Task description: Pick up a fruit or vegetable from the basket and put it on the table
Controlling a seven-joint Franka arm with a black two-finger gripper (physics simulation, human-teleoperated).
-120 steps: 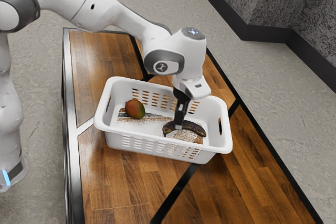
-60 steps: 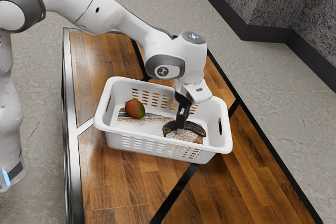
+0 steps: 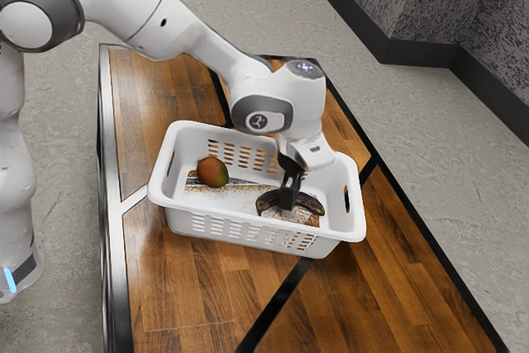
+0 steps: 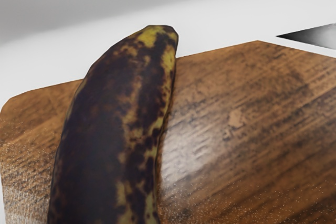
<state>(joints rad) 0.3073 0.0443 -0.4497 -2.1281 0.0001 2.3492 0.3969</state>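
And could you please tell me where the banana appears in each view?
Exterior view: the banana lies in the basket, toward the exterior view's right, partly behind the gripper.
Wrist view: it stretches large across the brown patch, its yellow-flecked tip against white.
Shared landmark: that brown patch under the banana.

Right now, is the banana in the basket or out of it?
In. The exterior view shows the banana within the basket, lower than its rim, with the gripper reaching down to it.
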